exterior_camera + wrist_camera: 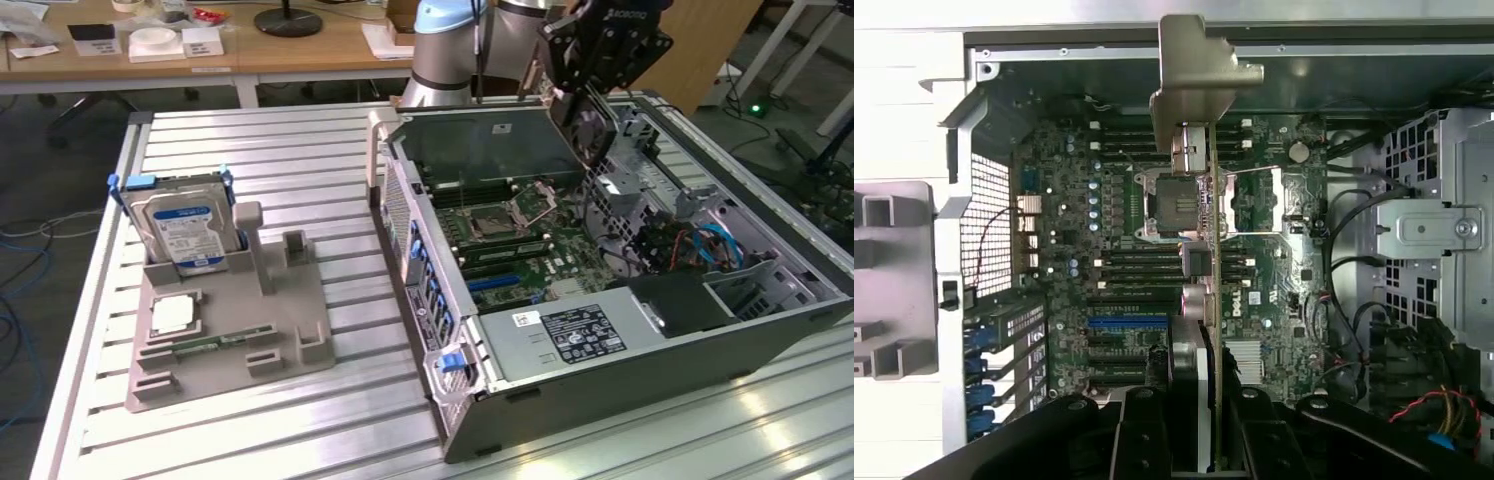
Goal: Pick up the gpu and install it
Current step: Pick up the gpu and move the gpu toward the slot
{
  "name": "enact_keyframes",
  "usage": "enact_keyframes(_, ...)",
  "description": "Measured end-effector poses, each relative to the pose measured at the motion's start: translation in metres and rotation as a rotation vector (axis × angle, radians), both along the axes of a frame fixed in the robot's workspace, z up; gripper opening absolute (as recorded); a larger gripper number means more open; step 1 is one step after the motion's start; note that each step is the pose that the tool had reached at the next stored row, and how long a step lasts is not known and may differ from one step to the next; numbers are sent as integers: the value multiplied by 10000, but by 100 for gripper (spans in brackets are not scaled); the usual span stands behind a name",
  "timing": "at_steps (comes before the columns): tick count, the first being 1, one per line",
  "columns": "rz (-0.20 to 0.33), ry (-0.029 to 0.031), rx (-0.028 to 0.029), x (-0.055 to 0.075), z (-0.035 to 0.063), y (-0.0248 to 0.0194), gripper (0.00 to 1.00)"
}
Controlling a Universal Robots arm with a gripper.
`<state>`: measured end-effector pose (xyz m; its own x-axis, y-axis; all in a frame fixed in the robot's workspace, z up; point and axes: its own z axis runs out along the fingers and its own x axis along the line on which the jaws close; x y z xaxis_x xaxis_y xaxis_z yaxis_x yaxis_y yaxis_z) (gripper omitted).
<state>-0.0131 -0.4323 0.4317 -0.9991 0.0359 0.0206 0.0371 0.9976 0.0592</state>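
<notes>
In the exterior view the hand (582,98) hangs over the open computer case (747,335) on the tabletop (267,150), clamped on the gpu (595,140), while the wrist view shows that card edge-on above the motherboard (1104,260), silver bracket (1199,75) foremost.

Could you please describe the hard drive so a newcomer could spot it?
At the exterior view's left of the open grey computer case lies a grey plastic fixture. At its far end stands the silver hard drive, alone in bearing a blue-white label.
</notes>
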Motion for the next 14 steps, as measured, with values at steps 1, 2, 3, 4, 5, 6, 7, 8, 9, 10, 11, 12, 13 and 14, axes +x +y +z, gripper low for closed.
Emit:
enact_keyframes(1, 0, -1, 0, 19, -1, 0, 28)
enact_keyframes(2, -1, -1, 1, 37, -3, 0, 28)
enact_keyframes(3, -1, 0, 1, 55, -4, 0, 28)
enact_keyframes(4, -2, -1, 0, 74, -5, 0, 28)
enact_keyframes(5, -1, -1, 1, 93, -7, 0, 28)
enact_keyframes(6, -1, 0, 1, 112, -8, 0, 28)
enact_keyframes(7, -1, 0, -1, 131, -9, 0, 28)
enact_keyframes(8, -1, 0, -1, 150, -11, 1, 28)
enact_keyframes(9, 0, 0, 0, 168, -13, 0, 28)
enact_keyframes(10, -1, -1, 0, 186, -14, 1, 28)
enact_keyframes(11, -2, 0, -1, 205, -15, 1, 28)
enact_keyframes(12, -1, -1, 0, 228, -18, 1, 28)
enact_keyframes(13, -2, 0, 0, 252, -19, 1, 28)
enact_keyframes(14, -1, 0, 0, 276, -20, 1, 28)
